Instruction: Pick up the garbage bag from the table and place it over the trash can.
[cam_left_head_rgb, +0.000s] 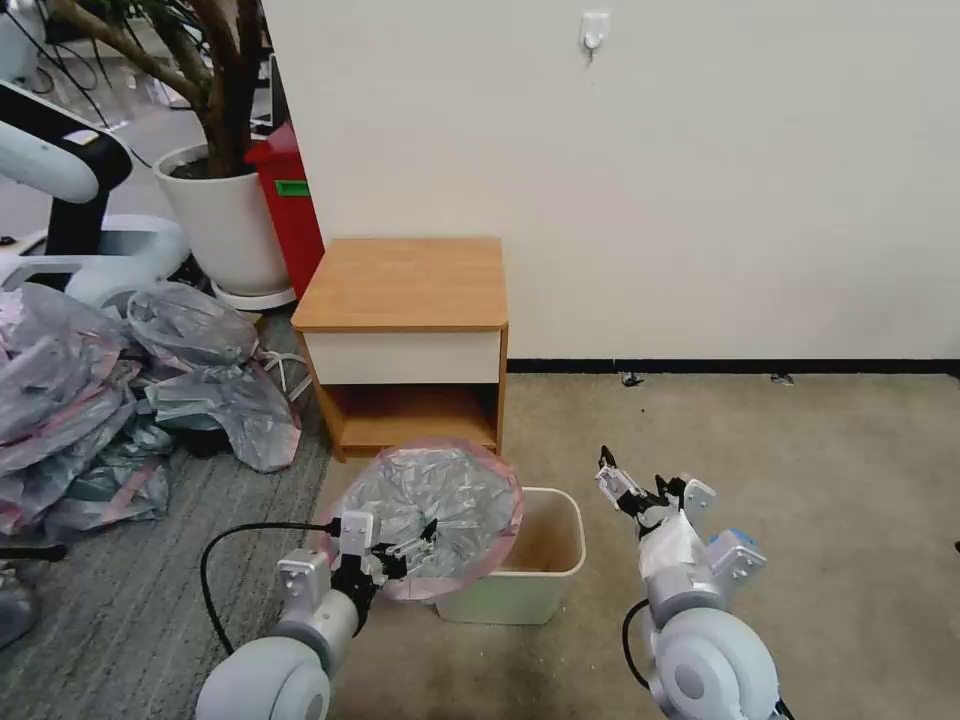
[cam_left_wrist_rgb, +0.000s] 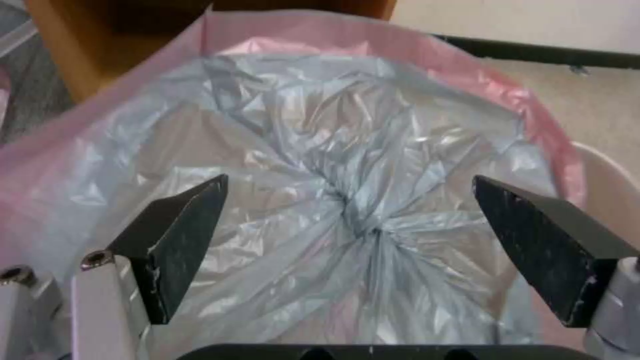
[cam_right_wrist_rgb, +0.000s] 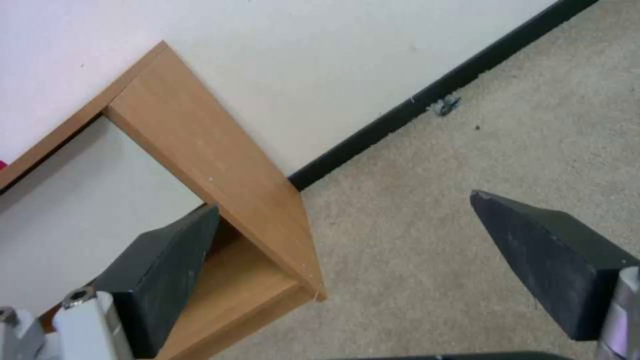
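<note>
The garbage bag (cam_left_head_rgb: 435, 505) lies spread, mouth up, over the left part of the trash can (cam_left_head_rgb: 545, 560), which stands on the floor before the counter (cam_left_head_rgb: 405, 285). The left pincer (cam_left_head_rgb: 415, 545) sits wide open at the bag's near rim. The right pincer (cam_left_head_rgb: 632, 482), also wide, hovers right of the can.

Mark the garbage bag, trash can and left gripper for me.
garbage bag (cam_left_head_rgb: 440, 495): head view, on the crinkled grey middle.
trash can (cam_left_head_rgb: 560, 530): head view, on the bare inner wall, right side.
left gripper (cam_left_wrist_rgb: 350, 227): left wrist view, midway between the open fingertips, over the bag.
</note>
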